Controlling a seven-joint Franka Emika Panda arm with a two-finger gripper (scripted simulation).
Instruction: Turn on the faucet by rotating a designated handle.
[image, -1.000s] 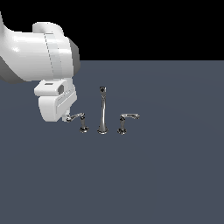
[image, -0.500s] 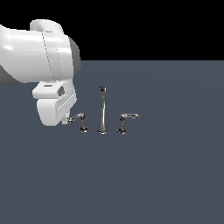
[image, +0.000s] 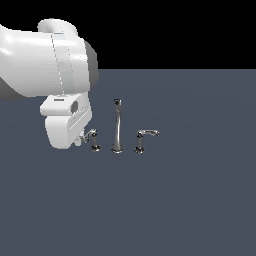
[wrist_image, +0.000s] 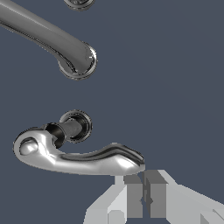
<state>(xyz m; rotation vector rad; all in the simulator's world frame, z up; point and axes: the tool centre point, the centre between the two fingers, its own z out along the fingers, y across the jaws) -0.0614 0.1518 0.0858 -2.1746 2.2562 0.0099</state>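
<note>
The chrome faucet's tall thin spout (image: 117, 127) stands mid-floor with a short lever handle on each side. The handle (image: 92, 138) is the one on the exterior view's left, its arm pointing at my white hand. In the wrist view its shiny lever arm (wrist_image: 83, 159) runs out from a dark post, and the spout (wrist_image: 52, 39) lies beyond it. My gripper (wrist_image: 143, 192) is shut, empty, its fingertips right beside the arm's free end; contact cannot be told. In the exterior view the gripper (image: 80, 140) is mostly hidden behind the hand.
The second lever handle (image: 142, 139), with a brighter arched arm, stands on the exterior view's right of the spout. The set sits on a flat grey-blue floor (image: 175, 200). My bulky white arm (image: 50, 65) fills the exterior view's upper left.
My hand has sunk slightly toward the handle's arm. The handle's arm has turned; the spout and the other handle look unmoved.
</note>
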